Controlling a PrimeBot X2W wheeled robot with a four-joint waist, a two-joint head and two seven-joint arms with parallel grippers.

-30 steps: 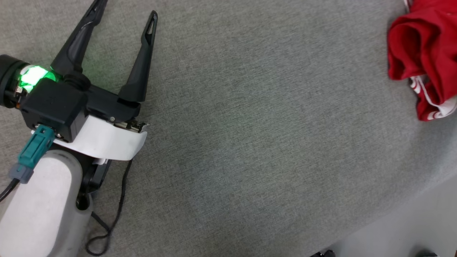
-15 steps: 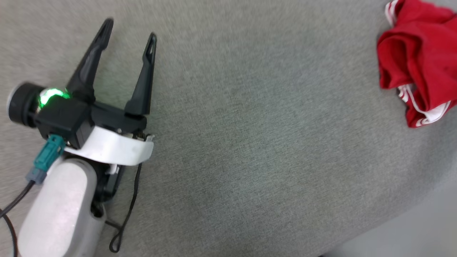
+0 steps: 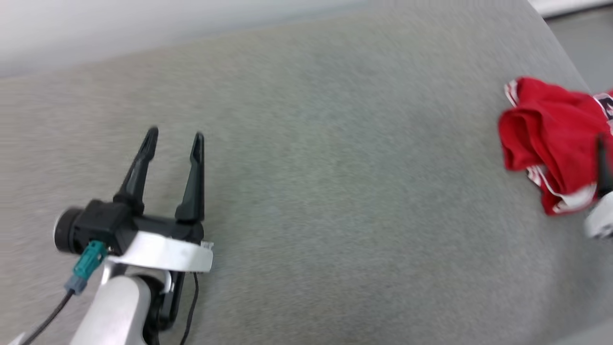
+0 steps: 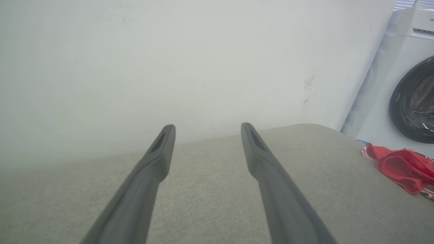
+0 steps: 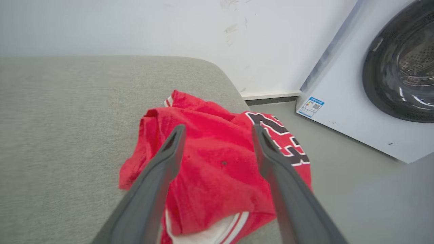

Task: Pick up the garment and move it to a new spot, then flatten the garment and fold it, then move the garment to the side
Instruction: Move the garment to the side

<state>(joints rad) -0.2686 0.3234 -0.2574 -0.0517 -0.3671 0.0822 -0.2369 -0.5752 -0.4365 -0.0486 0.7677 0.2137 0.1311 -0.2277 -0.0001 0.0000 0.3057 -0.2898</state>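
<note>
Garment (image 5: pixel 217 169) lies crumpled near a corner of the gray table (image 3: pixel 335 191). Right gripper (image 5: pixel 218 128) over it, jaws wide, empty. Left gripper (image 3: pixel 175 133) well apart, jaws wide, empty.

The left gripper (image 3: pixel 175 134) carries two long, tapering black fingers (image 3: pixel 136 172) on a boxy black housing (image 3: pixel 115 223) with a round black barrel (image 3: pixel 67 235) at one side. A curved white band (image 3: pixel 163 254) sits above the pale grey forearm (image 3: pixel 119 306); a teal connector (image 3: pixel 88 266) feeds a black cable (image 3: pixel 48 315). The right gripper (image 5: pixel 218 127) has matching matte charcoal fingers with slotted tips.
</note>
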